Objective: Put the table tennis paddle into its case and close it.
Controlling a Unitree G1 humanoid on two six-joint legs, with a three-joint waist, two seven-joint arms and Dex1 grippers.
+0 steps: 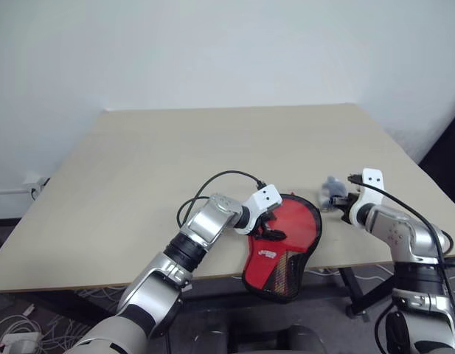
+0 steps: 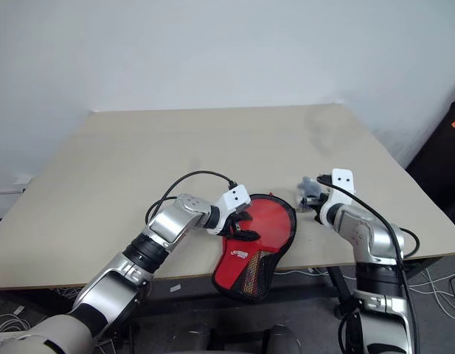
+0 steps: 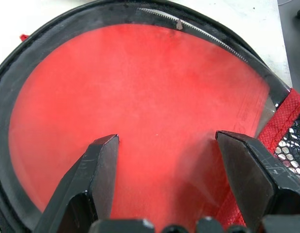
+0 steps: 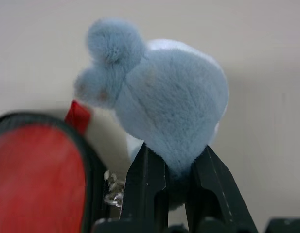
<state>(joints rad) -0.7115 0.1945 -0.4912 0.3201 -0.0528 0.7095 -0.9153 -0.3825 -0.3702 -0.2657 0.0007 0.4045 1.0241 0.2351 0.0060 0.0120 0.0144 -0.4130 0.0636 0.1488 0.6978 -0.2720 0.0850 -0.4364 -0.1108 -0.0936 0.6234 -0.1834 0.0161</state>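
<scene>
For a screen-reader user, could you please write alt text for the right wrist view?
The right gripper has its two black fingers pinched on a fluffy pale-blue plush charm over the beige table. Beside it lies the black-edged case with the red paddle inside.

The counter (image 1: 212,162) is showing a pale, matt, wood-look top. The case (image 1: 310,234) is showing black cloth edging, a clear glossy plastic side, a metal-looking zip and black mesh near its narrow end. Through the plastic, the paddle (image 3: 140,121) is looking matt red rubber. The right end effector (image 4: 176,187), of scuffed black plastic, is pinching a fluffy blue-grey plush toy (image 4: 164,102).
</scene>
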